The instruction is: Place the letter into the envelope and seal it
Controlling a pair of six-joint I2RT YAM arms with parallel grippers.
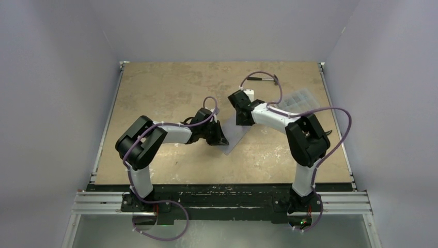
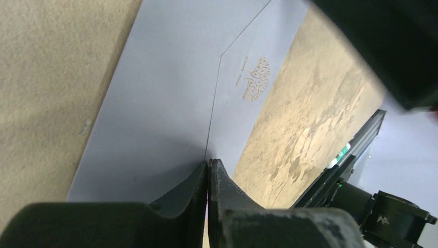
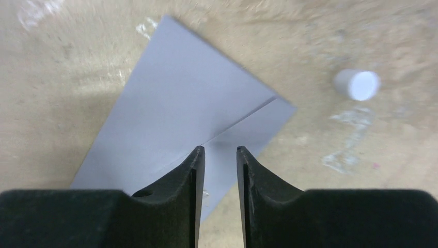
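Observation:
The grey-blue envelope [image 1: 235,139] lies flat on the table between both arms, its triangular flap folded down. In the left wrist view a gold emblem [image 2: 256,80] shows on the envelope [image 2: 155,103]. My left gripper [image 2: 208,163] is shut, its tips down on the paper at the flap's edge; in the top view the left gripper [image 1: 224,139] sits on the envelope's left edge. My right gripper [image 3: 217,150] hovers over the envelope [image 3: 175,108] with a narrow gap between its fingers and nothing in it; in the top view the right gripper [image 1: 241,121] sits over the back part of the envelope. The letter is hidden.
A small white cap [image 3: 357,84] lies on the table right of the envelope. A clear plastic box [image 1: 304,98] sits at the back right, and a dark-handled tool [image 1: 262,79] lies near the far edge.

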